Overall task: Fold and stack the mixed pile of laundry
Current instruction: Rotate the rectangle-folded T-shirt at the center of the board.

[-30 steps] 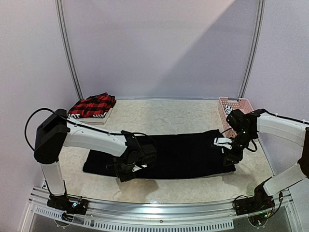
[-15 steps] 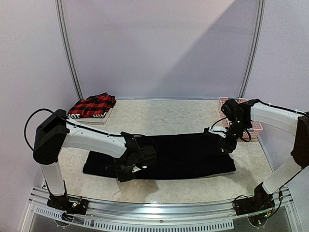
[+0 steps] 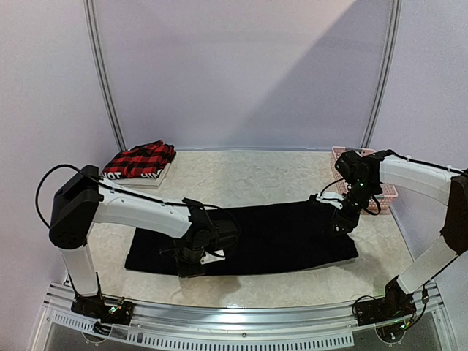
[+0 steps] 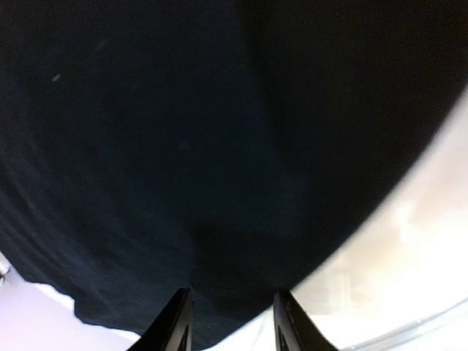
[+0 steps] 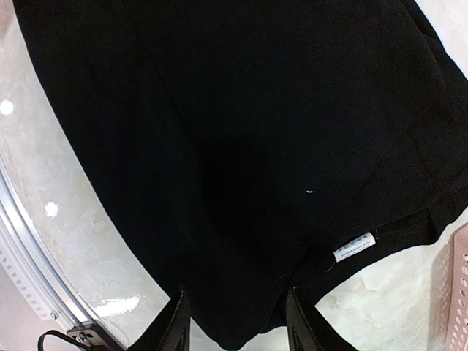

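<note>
Against a second ago, my right arm has drawn back from the right end of the black T-shirt (image 3: 278, 238) and now hangs over that end's far corner; the corner that stood raised there now lies lower; the left arm has barely shifted along the shirt's near edge; the plaid stack and the basket are where they were.

Counting: two arms; one black T-shirt; one red-and-black plaid piece (image 3: 142, 159); one folded piece with white lettering (image 3: 139, 176) under it; one pink basket (image 3: 357, 156).

The left fingers (image 4: 175, 329) stand spread with nothing between them, low over the shirt's near hem, left of centre; pale surface (image 3: 248, 179) shows just past the cloth edge in the left wrist view.

The right fingers (image 5: 175, 329) are likewise spread and pinch nothing; they point down at the shirt's right part.

The T-shirt is plain black and lies folded into a long band across the middle of the surface, running left to right between the two arms; its outline is roughly rectangular, the right end a little uneven; the right wrist view shows soft creases and a small white label (image 5: 355, 246) at one edge.

The plaid piece sits folded at the far left corner of the surface, on top of the lettered piece; the basket stands at the far right, well apart from the plaid stack; I cannot tell what it holds.
</note>
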Tool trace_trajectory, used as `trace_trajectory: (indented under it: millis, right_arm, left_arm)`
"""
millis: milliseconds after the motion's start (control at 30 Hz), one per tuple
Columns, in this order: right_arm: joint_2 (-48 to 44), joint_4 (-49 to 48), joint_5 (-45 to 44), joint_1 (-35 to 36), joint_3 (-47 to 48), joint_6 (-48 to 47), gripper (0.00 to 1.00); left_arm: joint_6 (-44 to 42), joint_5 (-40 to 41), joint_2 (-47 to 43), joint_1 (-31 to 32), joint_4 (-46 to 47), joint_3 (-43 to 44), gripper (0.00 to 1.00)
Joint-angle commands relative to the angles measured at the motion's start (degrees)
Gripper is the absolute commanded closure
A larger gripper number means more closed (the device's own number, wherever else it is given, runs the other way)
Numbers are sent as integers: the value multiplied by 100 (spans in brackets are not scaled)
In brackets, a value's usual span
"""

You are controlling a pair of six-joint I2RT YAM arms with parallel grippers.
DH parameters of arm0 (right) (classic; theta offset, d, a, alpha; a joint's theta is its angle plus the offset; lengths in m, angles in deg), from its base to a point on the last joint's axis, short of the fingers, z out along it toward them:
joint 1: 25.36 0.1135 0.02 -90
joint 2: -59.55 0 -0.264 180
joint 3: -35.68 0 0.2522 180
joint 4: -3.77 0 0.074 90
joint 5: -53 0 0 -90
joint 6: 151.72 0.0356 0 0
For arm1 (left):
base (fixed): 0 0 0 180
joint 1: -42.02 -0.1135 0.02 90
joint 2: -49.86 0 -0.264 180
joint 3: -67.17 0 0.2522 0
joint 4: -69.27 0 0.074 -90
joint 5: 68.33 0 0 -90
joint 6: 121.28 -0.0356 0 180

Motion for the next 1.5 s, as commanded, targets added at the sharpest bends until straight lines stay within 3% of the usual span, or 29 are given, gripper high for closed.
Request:
trace_trajectory:
  millis: [0, 167, 400, 567, 733, 1000, 1233, 1467]
  right_arm:
    - [80, 4, 12, 11, -23, 90, 55]
    - [221, -196, -121, 11, 5, 202, 55]
    - [880, -490, -299, 13, 420, 432, 56]
    - [1409, -613, -372, 16, 790, 466, 58]
    - [2192, -665, -511, 47, 1308, 468, 67]
    - [3382, -826, -1005, 377, 1999, 278, 82]
    - [4574, -652, -1304, 545, 3747, 208, 85]
    - [6268, -463, -1557, 648, 6435, -215, 85]
  left_arm:
    - [-161, -454, -388, -26, -65, 224, 60]
    - [-175, -766, -455, -43, -11, 173, 58]
    - [-78, -436, 78, -46, 302, 6, 62]
    - [-87, -494, 228, -46, 449, -91, 83]
    - [-108, -1039, 228, -32, 518, -181, 100]
    - [-2, -1313, 110, -37, 341, -144, 100]
    - [115, -1319, 135, -3, 104, 11, 99]
    - [32, -1382, 633, 227, 80, 910, 76]
